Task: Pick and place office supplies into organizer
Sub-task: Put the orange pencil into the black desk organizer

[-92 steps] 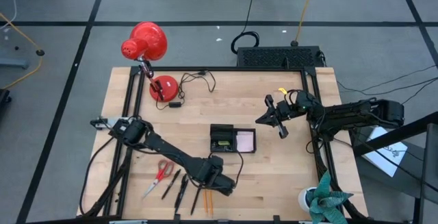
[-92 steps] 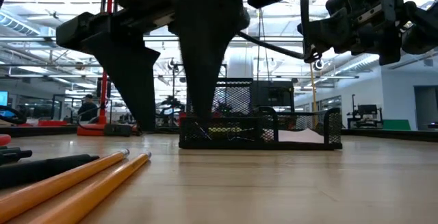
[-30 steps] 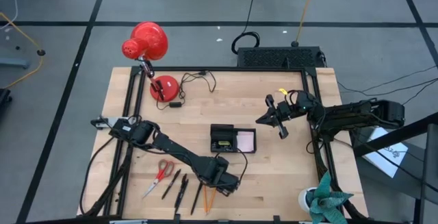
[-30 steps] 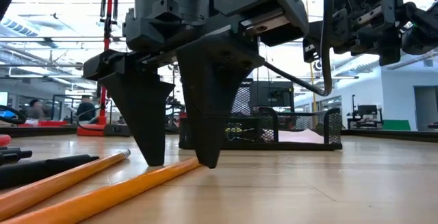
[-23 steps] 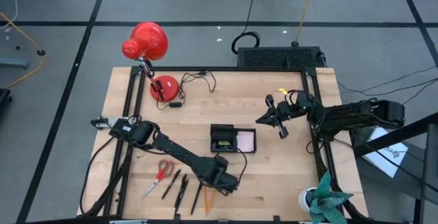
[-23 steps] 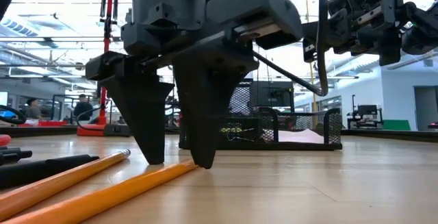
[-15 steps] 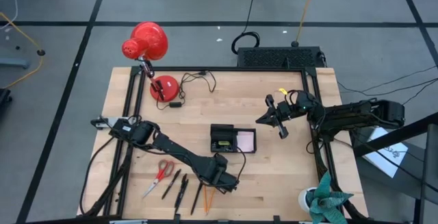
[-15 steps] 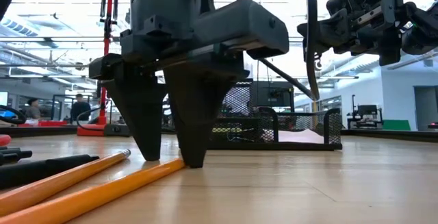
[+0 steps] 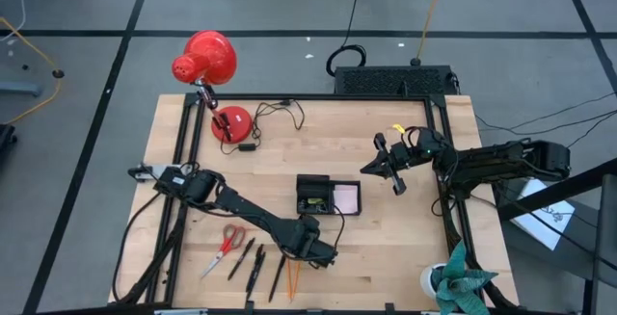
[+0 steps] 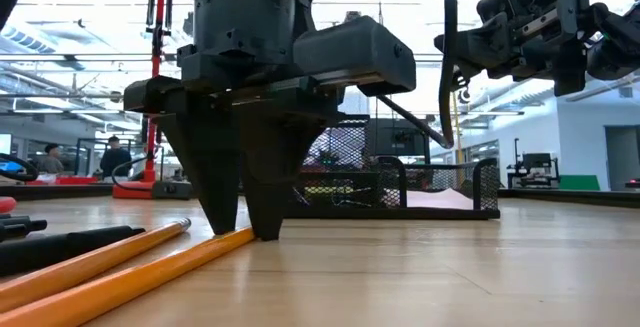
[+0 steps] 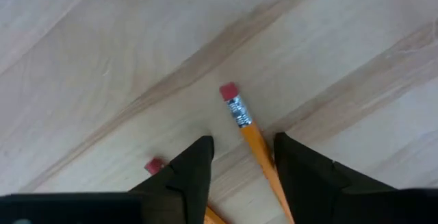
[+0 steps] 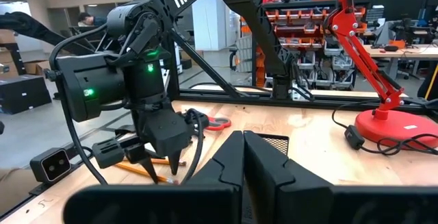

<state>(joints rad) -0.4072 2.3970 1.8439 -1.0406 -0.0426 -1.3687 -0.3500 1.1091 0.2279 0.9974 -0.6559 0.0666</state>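
A: Item: left gripper [image 11: 241, 157], fingers apart astride an orange pencil [image 11: 248, 125] lying on the table, near the organizer [image 9: 328, 196].

B: Risk: pencil could roll aside on closing. Right gripper [image 9: 385, 164] hung above the table, fingers together.

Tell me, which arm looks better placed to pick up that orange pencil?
The left. Its gripper is down at the table with open fingers either side of the pencil. The right gripper hangs high beyond the organizer, far from it.
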